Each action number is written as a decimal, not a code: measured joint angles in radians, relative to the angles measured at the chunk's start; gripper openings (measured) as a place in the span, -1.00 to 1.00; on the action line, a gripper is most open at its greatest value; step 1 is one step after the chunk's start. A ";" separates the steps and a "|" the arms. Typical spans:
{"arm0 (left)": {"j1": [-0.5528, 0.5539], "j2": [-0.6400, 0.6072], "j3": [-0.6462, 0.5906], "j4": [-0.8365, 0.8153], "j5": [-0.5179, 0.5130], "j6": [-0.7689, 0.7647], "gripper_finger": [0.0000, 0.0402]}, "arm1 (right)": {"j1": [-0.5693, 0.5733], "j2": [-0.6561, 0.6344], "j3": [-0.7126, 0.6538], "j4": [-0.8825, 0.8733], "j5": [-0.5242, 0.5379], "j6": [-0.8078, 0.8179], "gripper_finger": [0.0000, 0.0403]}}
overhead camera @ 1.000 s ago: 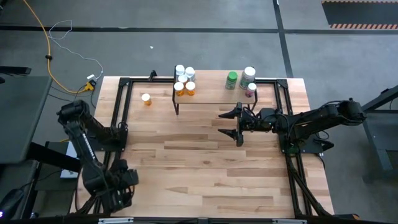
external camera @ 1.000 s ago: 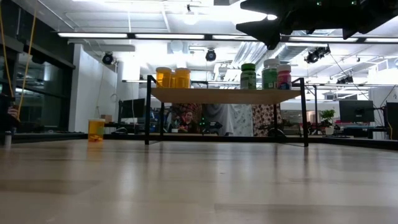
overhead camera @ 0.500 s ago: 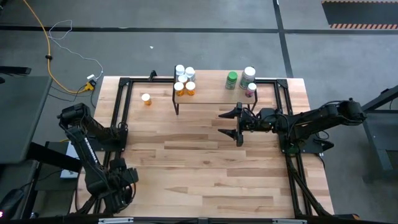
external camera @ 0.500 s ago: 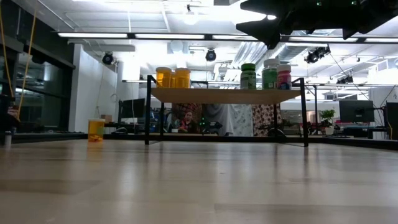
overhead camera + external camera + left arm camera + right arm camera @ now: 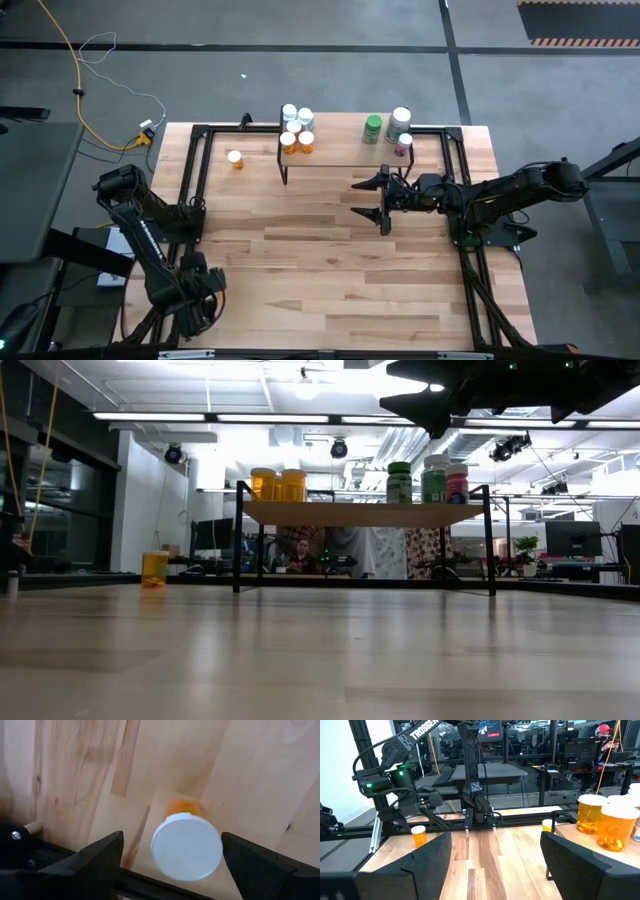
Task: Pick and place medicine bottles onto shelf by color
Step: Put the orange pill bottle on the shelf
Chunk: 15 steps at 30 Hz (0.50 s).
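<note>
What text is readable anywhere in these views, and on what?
"TROSSEN": white lettering along the left arm, seen from the right wrist view.
Bottles on the shelf: labels too small and blurred to read.
Screens in the room behind the table: too blurred to read.
Orange bottle in the left wrist view: plain white cap, no text showing.

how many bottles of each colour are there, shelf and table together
orange bottles: 4
green bottles: 2
pink bottle: 1
white-capped bottles, body colour unclear: about 3
total: about 10
</note>
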 joint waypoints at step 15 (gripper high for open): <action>0.038 0.000 0.000 0.055 0.071 0.084 0.61 | 0.000 0.000 0.000 0.000 0.000 0.000 0.47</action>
